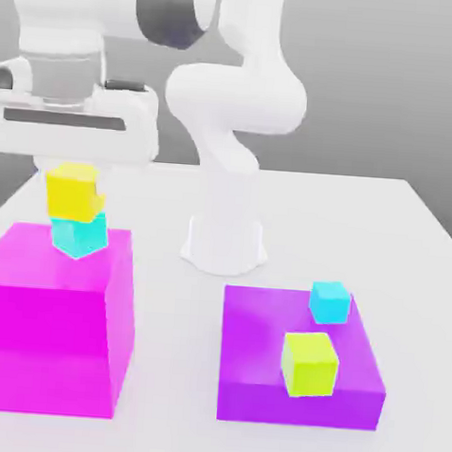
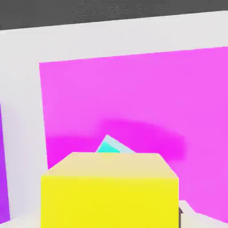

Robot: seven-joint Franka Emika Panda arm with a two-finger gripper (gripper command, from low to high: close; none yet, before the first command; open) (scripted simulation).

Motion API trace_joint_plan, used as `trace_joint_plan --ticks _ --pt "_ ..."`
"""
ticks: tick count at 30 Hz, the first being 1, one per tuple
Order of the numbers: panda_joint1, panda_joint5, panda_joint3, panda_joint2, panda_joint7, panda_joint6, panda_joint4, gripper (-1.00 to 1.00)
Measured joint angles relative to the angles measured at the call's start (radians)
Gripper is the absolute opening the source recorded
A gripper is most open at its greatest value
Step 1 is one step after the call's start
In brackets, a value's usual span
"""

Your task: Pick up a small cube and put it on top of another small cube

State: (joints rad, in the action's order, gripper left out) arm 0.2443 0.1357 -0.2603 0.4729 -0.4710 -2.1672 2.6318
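On top of the turquoise cube [image 1: 80, 235] sits the yellow cube [image 1: 74, 192], touching it and turned a bit off square vs the one below; the pair stands on the big magenta block [image 1: 50, 350], near its back edge, on the exterior view's left. Hand view: yellow cube [image 2: 110, 189] close up w/ a sliver of turquoise cube [image 2: 111, 146] peeking from behind it, magenta block top [image 2: 133, 98] spreading beyond. Gripper body [image 1: 75, 124] hangs just above the yellow cube, apart from it; fingertips can't be made out, so can't tell if fingers are spread or clenched. White table [image 1: 418, 253] carries the magenta block. Further toward the exterior view's right of the magenta block: white arm base [image 1: 225, 239], then a lower purple block [image 1: 301, 368] w/ a sky-cyan cube [image 1: 330, 303] at its back and a lime cube [image 1: 309, 364] nearer its front, the two apart.
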Motion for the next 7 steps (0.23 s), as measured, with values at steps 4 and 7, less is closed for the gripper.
trace_joint_plan --ticks 4,7 --pt "0.002 0.004 0.002 0.002 -0.002 0.005 -0.003 1.00" --pt "0.002 0.001 0.014 0.043 -0.004 0.110 -0.068 1.00"
